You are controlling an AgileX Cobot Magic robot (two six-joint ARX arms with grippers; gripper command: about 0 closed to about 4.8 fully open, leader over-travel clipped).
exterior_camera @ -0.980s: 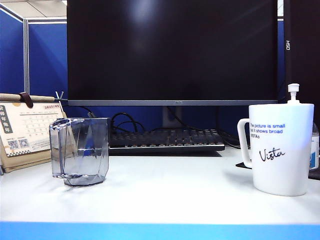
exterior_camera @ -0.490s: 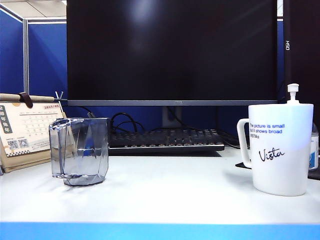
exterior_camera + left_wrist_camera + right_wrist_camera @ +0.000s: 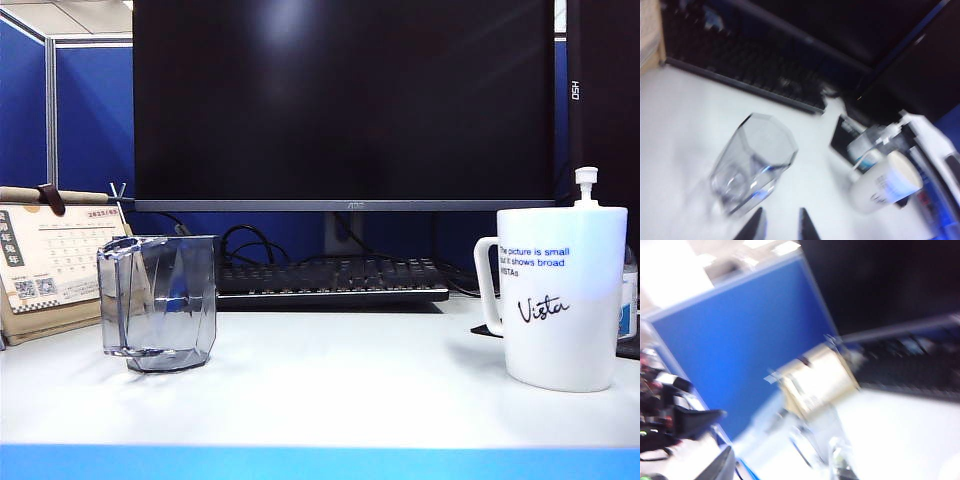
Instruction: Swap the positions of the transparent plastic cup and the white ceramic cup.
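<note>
Plastic cup (image 3: 159, 304) sat left, white cup (image 3: 561, 296) right, both untouched. Left gripper (image 3: 781, 226) hung above, jaws parted, empty. Right gripper (image 3: 720, 465) blurred, jaws partly open.

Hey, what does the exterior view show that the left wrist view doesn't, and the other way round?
Only the exterior view: most of the desk calendar at the left, the monitor's full screen, and the "Vista" lettering on the white ceramic cup.

Only the left wrist view: the left gripper, its fingers slightly apart, near the transparent plastic cup, and that cup's open rim from above.

Both: the two cups standing apart on the white table, the keyboard and the pump bottle behind the white cup.
</note>
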